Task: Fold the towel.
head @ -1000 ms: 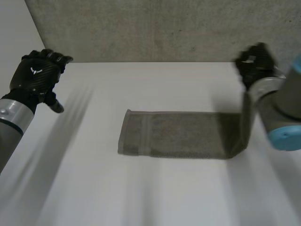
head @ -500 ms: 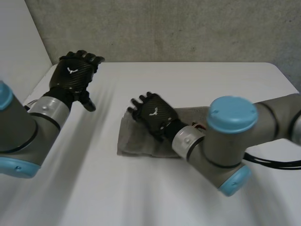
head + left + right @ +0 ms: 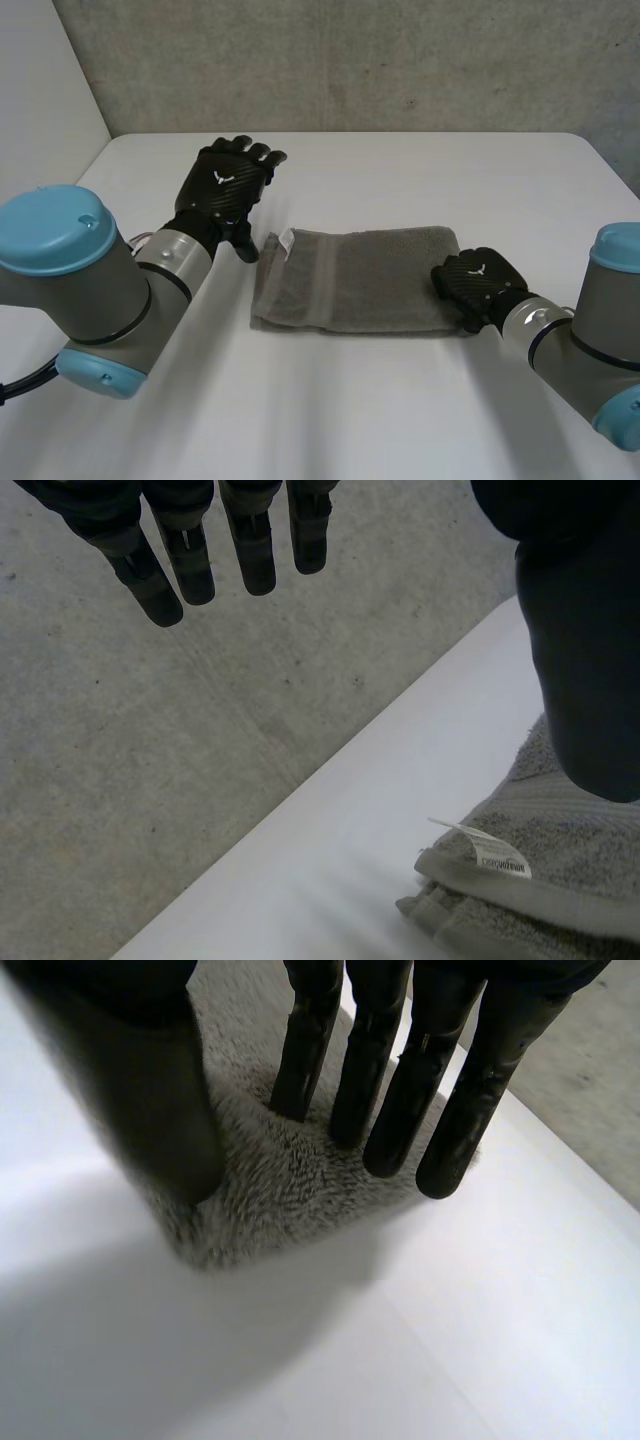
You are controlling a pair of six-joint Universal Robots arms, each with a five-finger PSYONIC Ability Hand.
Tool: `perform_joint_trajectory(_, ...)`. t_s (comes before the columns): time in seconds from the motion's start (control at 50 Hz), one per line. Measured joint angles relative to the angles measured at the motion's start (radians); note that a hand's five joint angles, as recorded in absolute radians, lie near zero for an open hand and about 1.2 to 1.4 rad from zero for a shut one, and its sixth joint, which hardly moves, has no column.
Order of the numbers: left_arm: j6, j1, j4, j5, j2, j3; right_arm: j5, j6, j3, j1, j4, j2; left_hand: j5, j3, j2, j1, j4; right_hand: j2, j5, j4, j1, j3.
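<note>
Right hand: my right hand (image 3: 478, 285) sat in the lower right of the head view, on the right end of the towel (image 3: 360, 278). Its fingers (image 3: 400, 1070) were straight, tips and thumb resting on the pile near that end's corner, gripping nothing.
Left hand: my left hand (image 3: 232, 185) hung left of centre in the head view, just beside the towel's left end. Its fingers (image 3: 180, 560) were straight and spread, empty, clear of the cloth.
Towel: grey, lying flat as a doubled rectangle at the centre of the white table (image 3: 400, 400), long side running across the frame. At the end by my left hand the layers lay stacked, their edges nearly level.
Label: a small white label (image 3: 286, 238) stood up at the towel's upper left corner, near my left thumb.
Stage: I judged one fold made, with a second across the length probably due.
Risk, drag: if my right fingers slid while pressing, they could pull the top layer off the one beneath and undo the alignment.
Risk, single layer: a pinch at either end might catch only the upper layer, so the stack would open on lifting.
Risk, label: my left thumb could snag it and twist that corner.
Risk, skew: with only one hand holding, the free end could swing and the next fold land crooked.
</note>
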Motion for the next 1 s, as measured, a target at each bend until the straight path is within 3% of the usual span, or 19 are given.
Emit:
perform_joint_trajectory(0.12, 0.001, -0.002, 0.0, 0.0, -0.002, -0.007, 0.109, -0.09, -0.005, 0.005, -0.041, 0.016, 0.0, 0.0, 0.0, 0.0, 0.0, 0.431, 0.442, 0.443, 0.405, 0.439)
perform_joint_trajectory(0.32, -0.001, 0.003, -0.004, 0.0, 0.01, -0.016, 0.236, -0.256, -0.059, 0.072, -0.094, 0.037, 0.0, 0.0, 0.0, 0.0, 0.0, 0.461, 0.493, 0.499, 0.473, 0.496)
perform_joint_trajectory(0.42, 0.0, 0.012, -0.004, 0.0, 0.025, -0.015, 0.265, -0.372, -0.132, 0.244, -0.162, 0.047, 0.0, 0.0, 0.0, 0.0, 0.0, 0.461, 0.497, 0.5, 0.482, 0.496)
perform_joint_trajectory(0.54, -0.003, 0.028, -0.002, -0.017, 0.066, -0.014, 0.237, -0.479, -0.19, 0.439, -0.254, 0.099, 0.0, 0.0, 0.0, 0.0, 0.0, 0.475, 0.499, 0.501, 0.482, 0.499)
perform_joint_trajectory(0.7, -0.011, 0.056, -0.002, -0.063, 0.113, -0.015, 0.071, -0.555, -0.21, 0.598, -0.324, 0.209, 0.0, 0.0, 0.0, 0.0, 0.0, 0.466, 0.496, 0.492, 0.474, 0.491)
perform_joint_trajectory(0.72, -0.011, 0.056, -0.003, -0.064, 0.114, -0.016, 0.063, -0.555, -0.209, 0.601, -0.324, 0.214, 0.0, 0.0, 0.0, 0.0, 0.0, 0.4, 0.437, 0.44, 0.408, 0.442)
perform_joint_trajectory(0.78, -0.011, 0.057, -0.004, -0.068, 0.117, -0.019, 0.046, -0.549, -0.203, 0.601, -0.32, 0.228, 0.0, 0.0, 0.0, 0.0, 0.0, -0.149, -0.115, -0.096, -0.133, -0.113)
perform_joint_trajectory(0.84, -0.012, 0.056, -0.004, -0.067, 0.115, -0.023, 0.049, -0.516, -0.182, 0.577, -0.315, 0.207, 0.0, 0.0, 0.0, 0.0, 0.0, -0.547, -0.54, -0.528, -0.53, -0.527)
perform_joint_trajectory(0.92, -0.013, 0.052, -0.001, -0.065, 0.111, -0.025, 0.055, -0.399, -0.136, 0.516, -0.314, 0.117, 0.0, 0.0, 0.0, 0.0, 0.0, -0.6, -0.613, -0.586, -0.607, -0.601)
perform_joint_trajectory(1.0, -0.018, 0.045, 0.003, -0.066, 0.105, -0.02, 0.062, -0.191, -0.094, 0.446, -0.307, 0.005, 0.0, 0.0, 0.0, 0.0, 0.0, -0.6, -0.613, -0.586, -0.61, -0.602)
